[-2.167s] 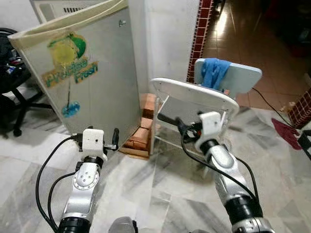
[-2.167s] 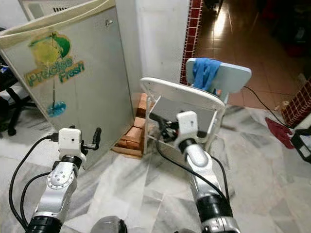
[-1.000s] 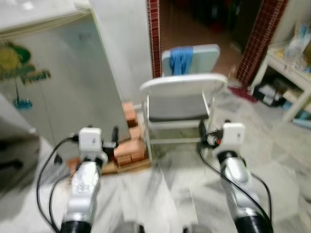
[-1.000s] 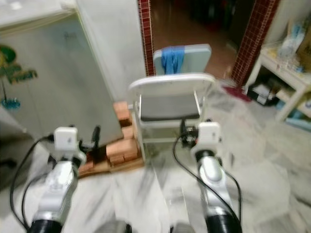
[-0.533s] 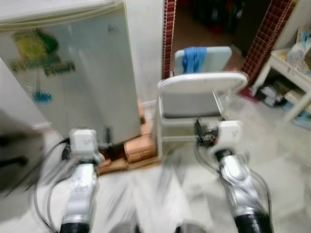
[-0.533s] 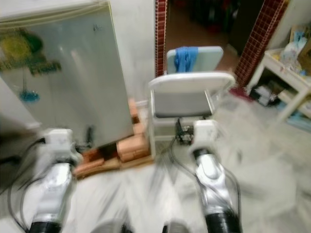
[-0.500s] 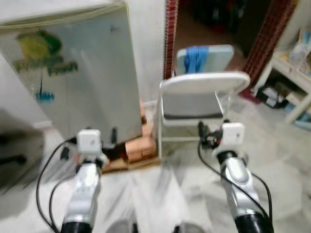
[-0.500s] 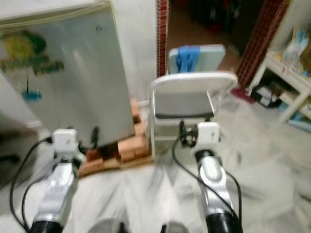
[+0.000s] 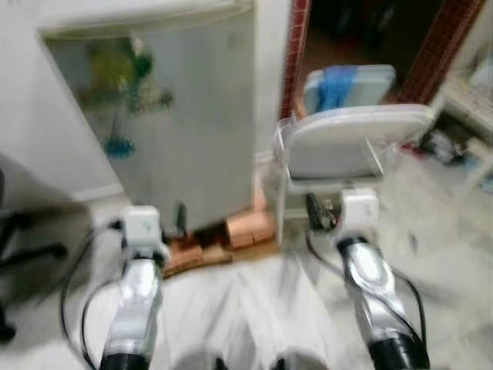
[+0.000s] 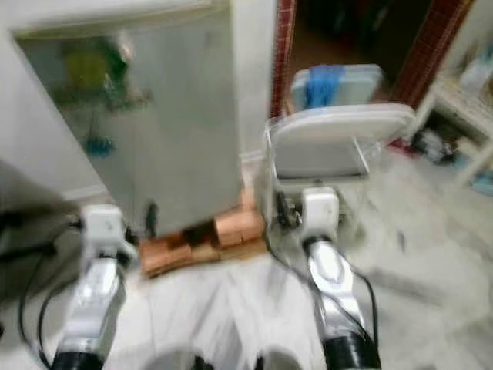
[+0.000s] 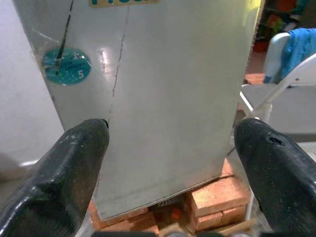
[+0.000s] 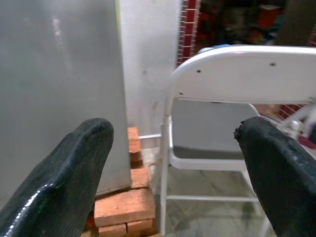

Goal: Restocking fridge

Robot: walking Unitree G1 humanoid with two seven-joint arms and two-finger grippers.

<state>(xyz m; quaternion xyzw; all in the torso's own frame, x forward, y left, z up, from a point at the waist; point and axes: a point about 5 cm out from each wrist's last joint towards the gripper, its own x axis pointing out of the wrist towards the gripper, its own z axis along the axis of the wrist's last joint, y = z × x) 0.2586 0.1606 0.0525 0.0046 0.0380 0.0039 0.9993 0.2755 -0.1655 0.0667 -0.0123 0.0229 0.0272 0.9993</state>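
A small silver fridge [image 9: 181,131] with a green and yellow sticker stands ahead with its door shut. It rests on a stack of bricks [image 9: 235,231]. Both arms are held out low in front of me. My left gripper [image 11: 170,143] points at the fridge's lower front, some way short of it, open with nothing between its fingers [image 11: 74,163]. My right gripper [image 12: 173,143] is also open and empty, aimed at the gap between the fridge's side [image 12: 59,74] and a white folding chair [image 12: 237,74]. Both eye views are blurred.
The white folding chair [image 9: 347,142] stands close to the fridge's right. Behind it is a second chair with a blue cloth [image 9: 335,85] over it. A dark office chair's base [image 9: 19,258] is at far left, a white shelf [image 10: 470,100] at far right. Marble floor lies underfoot.
The whole picture has shifted right as the camera turned left, bringing the fridge nearer the middle. Both arms have moved and both grippers stay open.
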